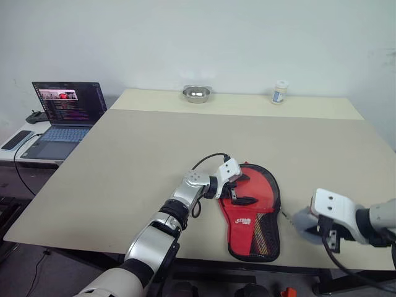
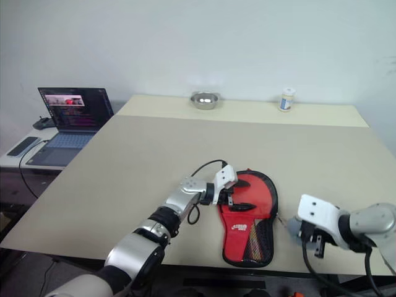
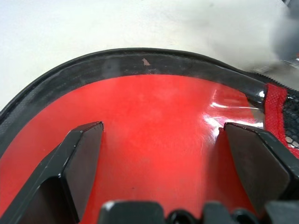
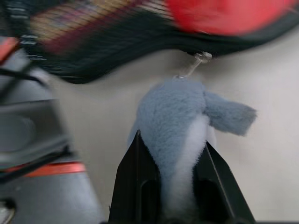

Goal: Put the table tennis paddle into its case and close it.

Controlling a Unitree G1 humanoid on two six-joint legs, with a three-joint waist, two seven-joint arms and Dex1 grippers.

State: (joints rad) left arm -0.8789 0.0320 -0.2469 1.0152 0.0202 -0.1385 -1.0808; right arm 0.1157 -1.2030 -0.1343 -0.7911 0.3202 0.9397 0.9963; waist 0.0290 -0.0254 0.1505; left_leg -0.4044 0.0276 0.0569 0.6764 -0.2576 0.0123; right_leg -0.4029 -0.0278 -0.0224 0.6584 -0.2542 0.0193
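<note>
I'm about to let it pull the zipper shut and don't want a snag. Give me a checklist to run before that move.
1. Table tennis paddle inside the case: ok, its red face shows in the opening.
2. Left gripper open, over the paddle: ok.
3. Right gripper shut on the blue plush charm: ok.
4. Charm linked to the case edge by its clip: ok.
5. Zipper closed: not ok, case still open.
6. Paddle handle fully inside: cannot tell.
</note>
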